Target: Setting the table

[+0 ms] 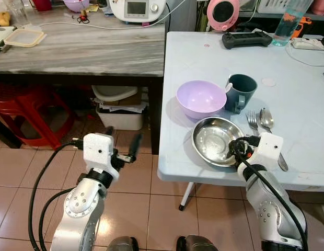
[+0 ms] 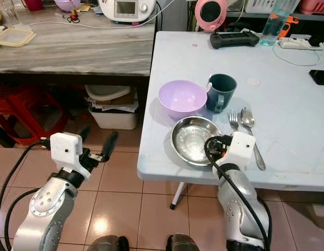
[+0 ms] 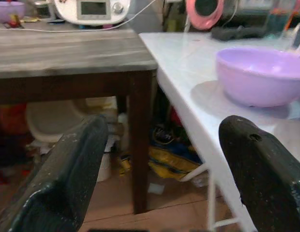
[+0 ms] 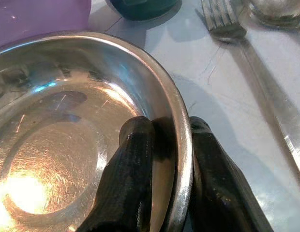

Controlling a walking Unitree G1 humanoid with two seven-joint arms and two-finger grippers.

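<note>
From the left eye view, a steel bowl (image 1: 214, 140) is seen near the front edge of the pale surface (image 1: 287, 73), with a purple bowl (image 1: 201, 98) just behind it and a dark green mug (image 1: 240, 92) beside that. A fork (image 1: 252, 122) and a spoon (image 1: 267, 123) lie side by side just to the right of the steel bowl. The right hand (image 1: 239, 148) is placed at the bowl's near right rim. The left hand (image 1: 123, 142) is held off the surface, over the tiled floor (image 1: 136, 193), near a dark wooden table (image 1: 73, 49)

In the right eye view the same layout is shown; a black controller (image 2: 236, 38) and a bottle (image 2: 272, 21) stand at the far side, well apart from the dishes

In the left wrist view the left hand's two fingers (image 3: 67, 179) are spread wide with nothing between them, the purple bowl lying ahead on the surface

In the right wrist view the right hand's fingers (image 4: 128, 179) are closed over the steel bowl's rim, one inside and one outside. The bowl is judged light and stiff but smooth and slippery, so a one-sided rim pinch may let it tilt or slide; a firm hold deep on the rim and a level carry are advised
</note>
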